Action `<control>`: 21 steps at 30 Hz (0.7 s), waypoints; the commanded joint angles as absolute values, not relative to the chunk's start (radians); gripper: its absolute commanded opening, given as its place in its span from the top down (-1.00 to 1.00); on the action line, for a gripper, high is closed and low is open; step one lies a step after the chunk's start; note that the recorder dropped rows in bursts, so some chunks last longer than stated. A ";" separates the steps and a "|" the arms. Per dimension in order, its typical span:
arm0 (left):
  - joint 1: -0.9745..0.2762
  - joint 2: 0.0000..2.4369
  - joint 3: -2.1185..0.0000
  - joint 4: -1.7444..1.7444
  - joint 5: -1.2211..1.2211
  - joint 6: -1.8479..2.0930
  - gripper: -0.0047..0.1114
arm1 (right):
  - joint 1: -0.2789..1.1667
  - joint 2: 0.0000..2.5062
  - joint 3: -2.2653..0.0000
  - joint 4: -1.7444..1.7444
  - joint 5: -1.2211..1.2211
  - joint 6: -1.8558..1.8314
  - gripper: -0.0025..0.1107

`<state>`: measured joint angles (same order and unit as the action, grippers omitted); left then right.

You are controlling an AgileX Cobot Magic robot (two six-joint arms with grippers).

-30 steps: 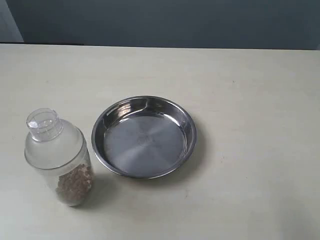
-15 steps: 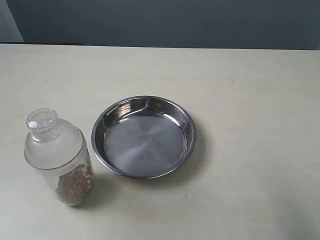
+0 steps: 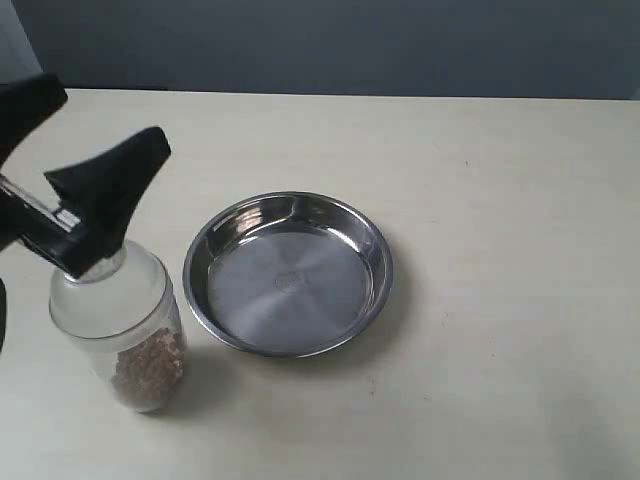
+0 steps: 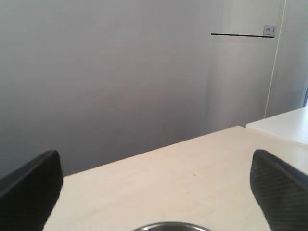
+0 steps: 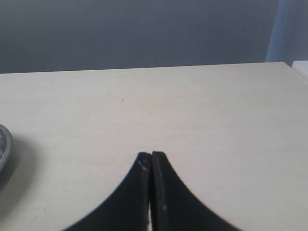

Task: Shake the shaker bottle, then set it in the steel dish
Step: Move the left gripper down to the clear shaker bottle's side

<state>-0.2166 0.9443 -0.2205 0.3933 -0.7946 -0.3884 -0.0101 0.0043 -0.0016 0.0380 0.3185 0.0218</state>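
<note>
The shaker bottle stands upright on the table at the left, with brown pellets in its base. My left gripper hangs over its top, jaws wide open with nothing between them, and one black finger covers the cap. To the bottle's right lies the empty steel dish. In the left wrist view the gripper spans the frame, only the dish rim shows, and the bottle is out of sight. My right gripper is shut on nothing over bare table, with the dish edge off to one side.
The pale table stretches to the right of the dish and behind it. A dark wall runs along the table's far edge. The right arm does not show in the exterior view.
My left gripper has come into the exterior view from the left and now hangs open over the bottle's cap. Bottle and dish have not moved.
</note>
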 commanded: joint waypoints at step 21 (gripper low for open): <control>-0.221 1.072 0.000 0.248 -0.953 -0.336 -0.80 | -0.009 0.000 0.000 0.036 0.307 0.020 0.97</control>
<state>-0.2166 1.0676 -0.0053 0.2619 -0.9418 -0.3384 -0.0101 0.0043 -0.0016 0.0380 0.3185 0.0201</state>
